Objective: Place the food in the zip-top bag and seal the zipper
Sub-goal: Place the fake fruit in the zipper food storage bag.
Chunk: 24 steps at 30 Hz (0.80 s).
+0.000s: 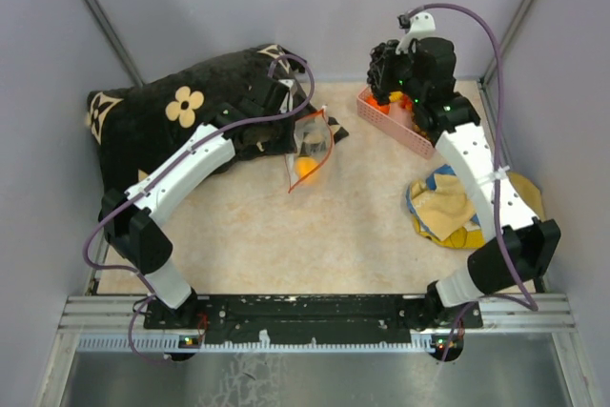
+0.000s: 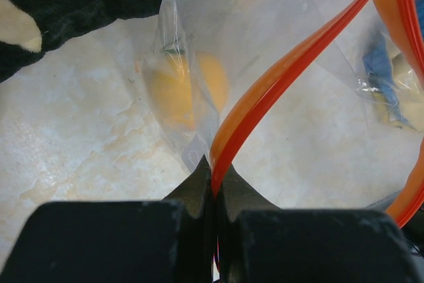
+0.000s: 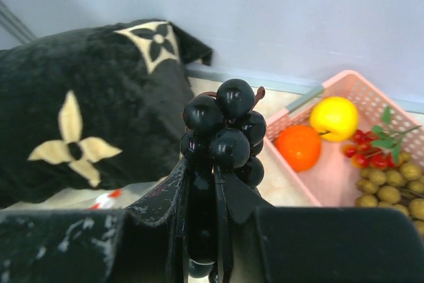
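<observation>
Left wrist view shows the left gripper (image 2: 214, 187) clamped on the zipper (image 2: 278, 84) of the zip-top bag (image 2: 265, 51), while the right gripper (image 3: 215, 183) grasps a black grape bunch (image 3: 225, 134) beside the pink basket (image 3: 311, 193).

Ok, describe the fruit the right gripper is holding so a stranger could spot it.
Find the pink basket at the table's far right. Just left of it, the right gripper pinches a bunch of glossy black grapes; the basket's fruits are yellow, orange, red and tan.
</observation>
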Motion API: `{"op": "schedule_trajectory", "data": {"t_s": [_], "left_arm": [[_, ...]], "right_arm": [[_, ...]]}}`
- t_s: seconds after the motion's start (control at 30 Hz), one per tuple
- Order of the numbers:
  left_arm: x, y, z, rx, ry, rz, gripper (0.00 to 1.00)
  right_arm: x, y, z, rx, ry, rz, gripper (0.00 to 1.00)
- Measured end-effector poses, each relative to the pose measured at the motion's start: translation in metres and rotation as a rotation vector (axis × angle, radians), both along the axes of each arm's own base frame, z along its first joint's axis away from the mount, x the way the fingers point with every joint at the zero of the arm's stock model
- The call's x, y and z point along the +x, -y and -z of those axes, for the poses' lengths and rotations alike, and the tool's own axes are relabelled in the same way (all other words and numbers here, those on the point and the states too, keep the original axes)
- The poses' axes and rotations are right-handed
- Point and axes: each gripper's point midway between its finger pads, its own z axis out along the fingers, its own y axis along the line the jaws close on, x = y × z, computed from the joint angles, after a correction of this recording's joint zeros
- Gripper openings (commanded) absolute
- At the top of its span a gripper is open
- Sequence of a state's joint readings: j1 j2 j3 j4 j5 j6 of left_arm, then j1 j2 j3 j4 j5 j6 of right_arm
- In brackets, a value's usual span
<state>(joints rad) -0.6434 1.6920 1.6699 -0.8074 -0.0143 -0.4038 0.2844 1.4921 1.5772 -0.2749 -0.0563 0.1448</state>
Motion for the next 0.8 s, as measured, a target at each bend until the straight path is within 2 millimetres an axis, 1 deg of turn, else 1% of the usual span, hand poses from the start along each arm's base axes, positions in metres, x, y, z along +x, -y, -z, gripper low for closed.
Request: {"op": "schedule_trajectory", "data": {"t_s": [0.1, 0.43, 0.57, 0.7, 0.8], "left_arm": [[0.001, 0.002, -0.002, -0.013, 0.004, -0.002, 0.0], [0.004, 0.009, -0.006, -0.056, 0.005, -0.013, 0.0], [0.004, 0.012, -0.004, -0.074, -0.003, -0.011, 0.0], [0.004, 0.015, 0.001, -0.084, -0.018, -0.003, 0.0], [0.003, 0.017, 0.004, -0.09, -0.025, -0.001, 0.0]], "right_arm": [[-0.021, -0.019, -0.007, 0.039, 0.012, -0.039, 0.0], [-0.077, -0.081, -0.014, 0.235, -0.02, -0.168, 0.0], [-0.1, -0.101, -0.013, 0.313, -0.035, -0.221, 0.0], [-0.114, -0.119, -0.013, 0.367, -0.04, -0.267, 0.0], [-0.122, -0.129, -0.008, 0.39, -0.046, -0.287, 0.0]]}}
